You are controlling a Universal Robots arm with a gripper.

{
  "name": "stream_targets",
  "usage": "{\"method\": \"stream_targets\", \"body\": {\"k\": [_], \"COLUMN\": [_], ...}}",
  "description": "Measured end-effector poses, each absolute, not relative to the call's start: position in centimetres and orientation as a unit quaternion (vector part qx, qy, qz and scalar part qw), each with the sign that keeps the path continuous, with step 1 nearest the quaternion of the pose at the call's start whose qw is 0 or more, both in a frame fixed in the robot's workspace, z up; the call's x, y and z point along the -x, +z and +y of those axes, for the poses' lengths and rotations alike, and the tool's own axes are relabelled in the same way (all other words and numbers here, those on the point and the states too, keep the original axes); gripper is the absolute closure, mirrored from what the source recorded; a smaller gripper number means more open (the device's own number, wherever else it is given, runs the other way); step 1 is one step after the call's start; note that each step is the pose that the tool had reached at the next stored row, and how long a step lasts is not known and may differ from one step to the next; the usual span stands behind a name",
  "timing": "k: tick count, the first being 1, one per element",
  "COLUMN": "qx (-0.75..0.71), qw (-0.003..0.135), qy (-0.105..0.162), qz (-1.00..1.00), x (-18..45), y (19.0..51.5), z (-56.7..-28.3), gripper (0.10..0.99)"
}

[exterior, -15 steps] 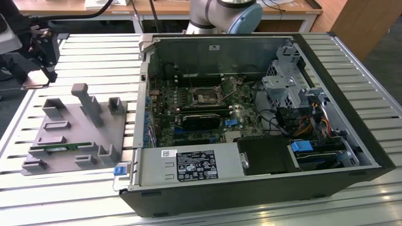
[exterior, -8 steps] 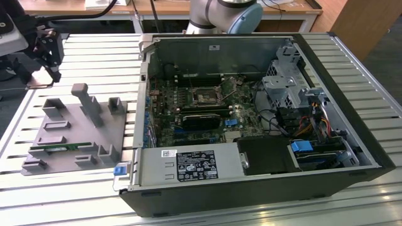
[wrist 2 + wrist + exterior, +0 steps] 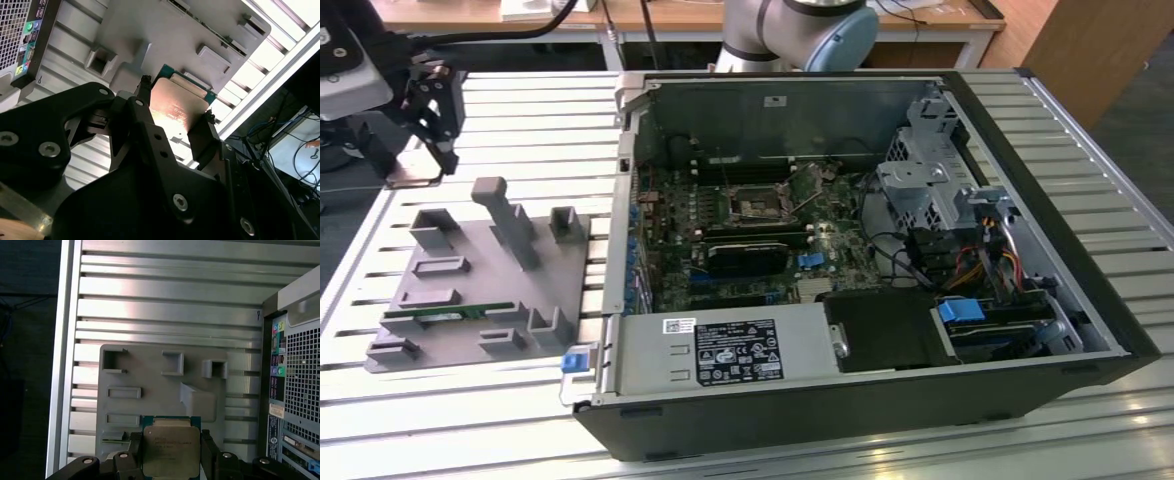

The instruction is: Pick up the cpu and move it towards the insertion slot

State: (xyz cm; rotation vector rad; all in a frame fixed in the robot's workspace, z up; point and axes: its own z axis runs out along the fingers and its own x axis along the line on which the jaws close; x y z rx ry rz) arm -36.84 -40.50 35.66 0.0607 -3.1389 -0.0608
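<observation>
**Chip in the grip, well short of the socket**

The claw [image 3: 171, 446] is clenched on the cpu [image 3: 170, 450]. In both wrist views, 2 black fingers [image 3: 202, 137] press on opposite edges of the square chip, whose silver-grey lid faces the cameras. The cpu hangs clear above the grey holder tray [image 3: 467, 240] and touches nothing but the fingers.

In the exterior view the claw sits at about 10 o'clock, over the slatted desk [image 3: 520, 110] and just beyond the tray's far corner. The open computer case [image 3: 774, 110] fills the picture from the centre out to 3 o'clock. The insertion slot [image 3: 758, 205], a silvery frame with a dark centre on the board inside the case, lies near the picture's centre. That puts it at roughly 4 o'clock from the claw and well apart from it. A green memory stick [image 3: 438, 313] lies on the tray at 8 o'clock.

Judged progress: part 1, the pickup, appears complete. Part 2, the carry toward the slot, looks largely undone, since the case wall stands between chip and slot.
</observation>
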Motion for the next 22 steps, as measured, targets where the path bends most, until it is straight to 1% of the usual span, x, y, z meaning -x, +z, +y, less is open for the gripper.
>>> {"method": "stream_targets", "body": {"k": [22], "qx": [-0.019], "qw": [0.001], "qy": [-0.019], "qz": [-1.000], "x": [35.0], "y": [35.7], "z": [-40.5], "gripper": [0.545]}}
